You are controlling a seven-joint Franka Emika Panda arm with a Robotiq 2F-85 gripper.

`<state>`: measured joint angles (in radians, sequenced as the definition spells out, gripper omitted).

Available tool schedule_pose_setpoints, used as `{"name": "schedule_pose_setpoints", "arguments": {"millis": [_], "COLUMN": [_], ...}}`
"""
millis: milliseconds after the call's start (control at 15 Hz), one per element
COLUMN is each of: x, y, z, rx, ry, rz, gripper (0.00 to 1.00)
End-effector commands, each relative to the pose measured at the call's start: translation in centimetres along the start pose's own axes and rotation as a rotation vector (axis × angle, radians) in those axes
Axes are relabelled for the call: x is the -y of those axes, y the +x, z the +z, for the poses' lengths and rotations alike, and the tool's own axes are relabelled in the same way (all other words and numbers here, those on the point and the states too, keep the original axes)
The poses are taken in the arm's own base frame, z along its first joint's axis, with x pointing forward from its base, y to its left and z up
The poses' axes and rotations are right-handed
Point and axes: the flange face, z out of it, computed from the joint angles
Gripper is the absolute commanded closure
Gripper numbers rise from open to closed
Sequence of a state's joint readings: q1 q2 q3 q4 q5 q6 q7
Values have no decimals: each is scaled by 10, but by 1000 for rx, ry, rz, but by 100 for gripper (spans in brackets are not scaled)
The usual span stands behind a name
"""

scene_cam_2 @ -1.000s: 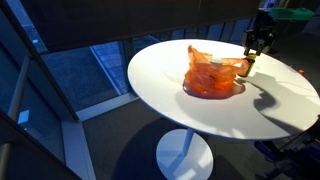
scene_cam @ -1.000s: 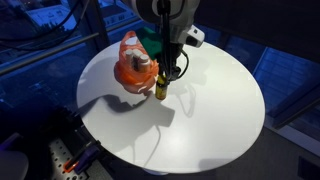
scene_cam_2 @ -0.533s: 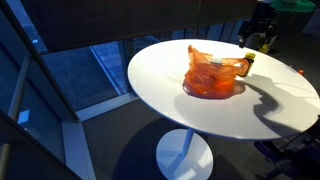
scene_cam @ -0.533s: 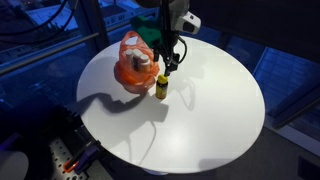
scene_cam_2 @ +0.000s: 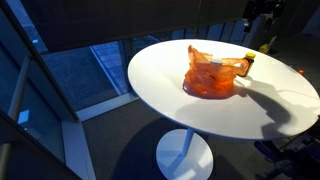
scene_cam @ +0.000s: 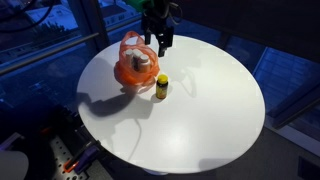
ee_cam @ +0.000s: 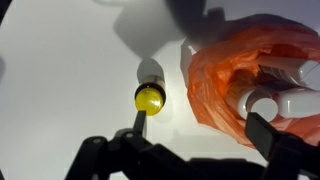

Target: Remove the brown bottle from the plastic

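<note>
The brown bottle [scene_cam: 160,86] with a yellow cap stands upright on the round white table [scene_cam: 205,115], just beside the orange plastic bag [scene_cam: 135,65] and outside it. It also shows in an exterior view at the bag's far side [scene_cam_2: 249,62], next to the plastic [scene_cam_2: 212,76]. My gripper [scene_cam: 158,38] hangs open well above the bottle and bag, holding nothing; it sits at the top edge in an exterior view [scene_cam_2: 262,12]. In the wrist view the bottle's cap [ee_cam: 149,98] lies below my open gripper [ee_cam: 203,128], with the plastic [ee_cam: 225,60] to the right.
A white bottle [ee_cam: 275,100] lies inside the orange bag. The table edge drops to a dark floor on all sides. A white pedestal base sits below the table. Dark windows and railings stand behind.
The gripper opened, let go of the brown bottle and rose straight up. The bottle stays standing on the table beside the bag.
</note>
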<state>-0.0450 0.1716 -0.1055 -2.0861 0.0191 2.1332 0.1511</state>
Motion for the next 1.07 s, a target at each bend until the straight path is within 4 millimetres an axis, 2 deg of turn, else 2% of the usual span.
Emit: {"name": "schedule_pose_setpoints", "arguments": {"millis": [0,400,667,800,1000], "x": [5,22,38,44,47], "y": [-19,-60,-78,-83,-82], "z": [-42,-100,-134,-142,-135], "rx": [10,23,-25,-34,-40], "ry": [-38,-40,-51,-49,-31], "rz": [-13,-91,-116,-132,-138], "gripper": [0,0,0,0,0]}}
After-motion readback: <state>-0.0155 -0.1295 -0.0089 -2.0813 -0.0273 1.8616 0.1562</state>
